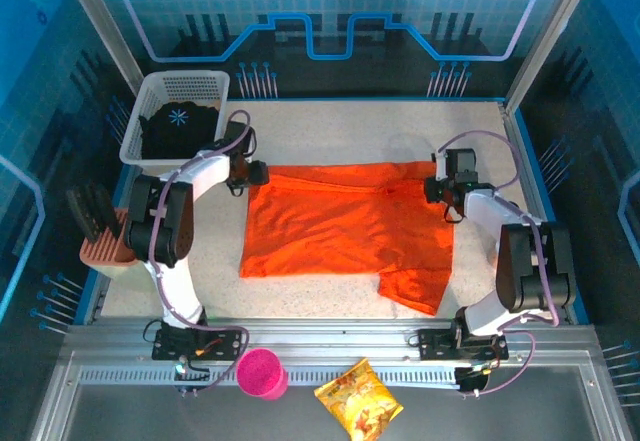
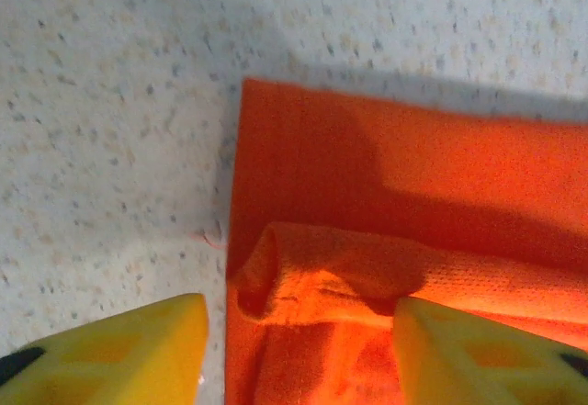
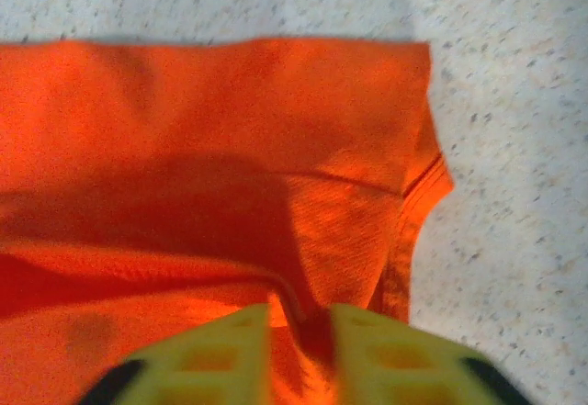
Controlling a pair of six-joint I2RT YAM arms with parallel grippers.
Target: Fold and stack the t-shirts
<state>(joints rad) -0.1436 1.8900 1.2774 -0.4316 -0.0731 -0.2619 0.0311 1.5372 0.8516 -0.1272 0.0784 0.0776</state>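
No text or number is legible. The black t-shirt [image 1: 178, 126] carries a pale-blue snowflake print; print on the snack bag [image 1: 358, 411] is too small to read.

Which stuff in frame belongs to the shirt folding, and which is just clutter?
Job: bright-orange short-sleeved cloth t-shirt, spread on the speckled table; black cloth t-shirt with pale-blue snowflake print, lying in the white plastic mesh basket.
Clutter: pink plastic cup; yellow crinkly snack bag; terracotta ridged rack.
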